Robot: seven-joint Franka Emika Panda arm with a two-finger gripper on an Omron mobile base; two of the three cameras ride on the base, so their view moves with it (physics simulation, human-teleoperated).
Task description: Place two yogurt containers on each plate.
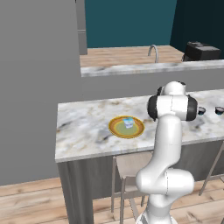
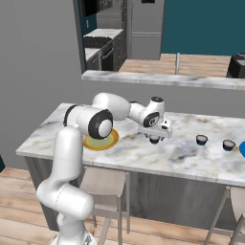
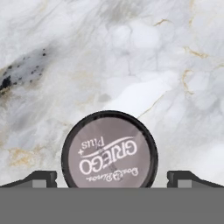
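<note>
Centrally in the right base view, the marble counter [image 2: 191, 158] carries the orange-rimmed plate [image 2: 108, 141] at left, holding the pale cup [image 1: 128, 122]. Just right, the claw [image 2: 154, 139] hangs wide over a dark yogurt cup [image 3: 109, 151], upright, lid facing up; two more dark cups [image 2: 202, 139] stand further right.

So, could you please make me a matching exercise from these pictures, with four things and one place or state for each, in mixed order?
Things:
1. pale yogurt cup
2. dark yogurt cup
3. gripper
4. yellow-rimmed plate

Places or states:
A. open, low over the marble counter
B. between the two fingertips
C. standing on a plate
D. on the counter, carrying one cup

Pairs: 1-C, 2-B, 3-A, 4-D
</note>
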